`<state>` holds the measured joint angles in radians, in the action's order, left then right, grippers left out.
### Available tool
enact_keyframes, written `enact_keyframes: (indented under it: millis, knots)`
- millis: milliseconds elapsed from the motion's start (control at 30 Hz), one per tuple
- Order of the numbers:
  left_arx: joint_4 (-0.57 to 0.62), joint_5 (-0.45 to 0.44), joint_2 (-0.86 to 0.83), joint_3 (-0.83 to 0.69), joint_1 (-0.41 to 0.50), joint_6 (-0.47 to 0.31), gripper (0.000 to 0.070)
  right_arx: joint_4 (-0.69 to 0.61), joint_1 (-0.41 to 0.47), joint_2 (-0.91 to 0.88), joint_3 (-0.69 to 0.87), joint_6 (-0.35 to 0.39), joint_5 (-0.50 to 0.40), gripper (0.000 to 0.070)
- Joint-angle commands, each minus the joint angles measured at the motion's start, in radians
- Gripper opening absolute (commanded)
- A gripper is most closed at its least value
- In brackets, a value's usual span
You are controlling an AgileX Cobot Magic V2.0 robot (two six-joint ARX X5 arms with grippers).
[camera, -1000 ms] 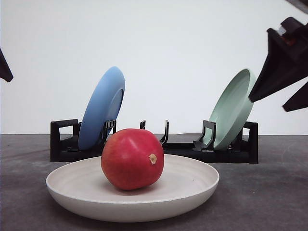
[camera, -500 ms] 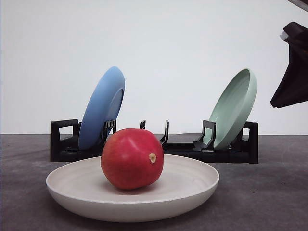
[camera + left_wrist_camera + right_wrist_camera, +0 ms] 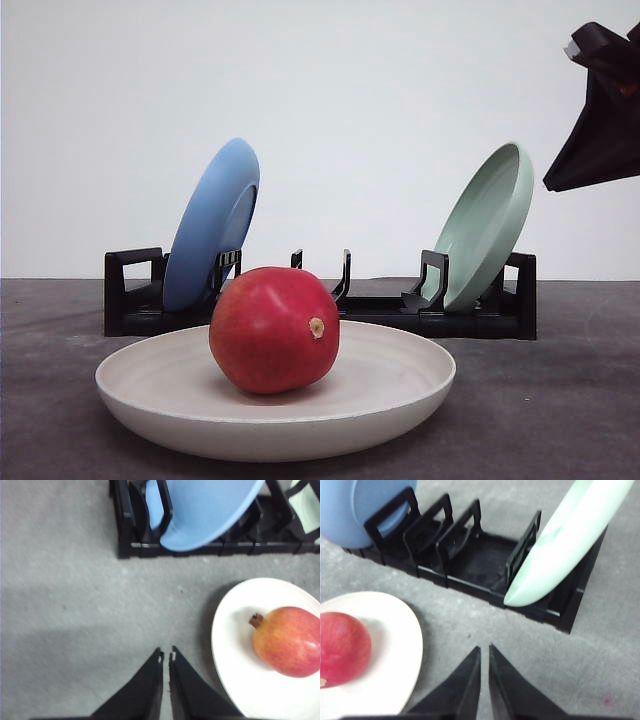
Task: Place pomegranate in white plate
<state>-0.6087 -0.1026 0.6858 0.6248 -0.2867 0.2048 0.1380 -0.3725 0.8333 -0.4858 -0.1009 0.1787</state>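
The pomegranate (image 3: 272, 330) already lies in the white plate (image 3: 400, 392), resting on the plate's floor a little left of its middle, its tan nub turned toward the right and the camera. Nothing grips or touches it. The plate sits flat on the grey table (image 3: 540, 420), near the camera, in front of the black rack (image 3: 380, 305) that holds the blue plate (image 3: 210, 225) on the left and the pale green plate (image 3: 485, 230) on the right, both leaning upright. The left gripper (image 3: 166, 656) hovers over bare table just left of the plate, fingers drawn almost together, holding nothing. The right gripper (image 3: 484, 650) is likewise nearly closed and empty, above the table off to the right of the white plate. The placing looks done; at most, the arms have to clear off.
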Motion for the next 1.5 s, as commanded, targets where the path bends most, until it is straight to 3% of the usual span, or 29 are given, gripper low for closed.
enact_keyframes:
  millis: [0, 267, 500, 767, 1467]
  knots:
    - [0.01, 0.001, -0.024, -0.012, 0.014, -0.082, 0.0, -0.021, -0.004, 0.008, 0.001, 0.008, -0.003, 0.0023]
    - [0.189, 0.001, -0.242, -0.211, 0.155, -0.225, 0.0, -0.05, -0.004, 0.008, 0.001, 0.008, -0.003, 0.0023]
    - [0.366, 0.002, -0.458, -0.413, 0.251, -0.227, 0.0, -0.05, -0.004, 0.008, 0.001, 0.008, -0.003, 0.0023]
    - [0.378, 0.002, -0.682, -0.57, 0.307, -0.22, 0.0, -0.05, -0.004, 0.008, 0.001, 0.008, -0.003, 0.0023]
    - [0.425, 0.035, -0.683, -0.613, 0.312, -0.212, 0.0, -0.064, -0.004, 0.008, 0.0, 0.008, -0.003, 0.0023]
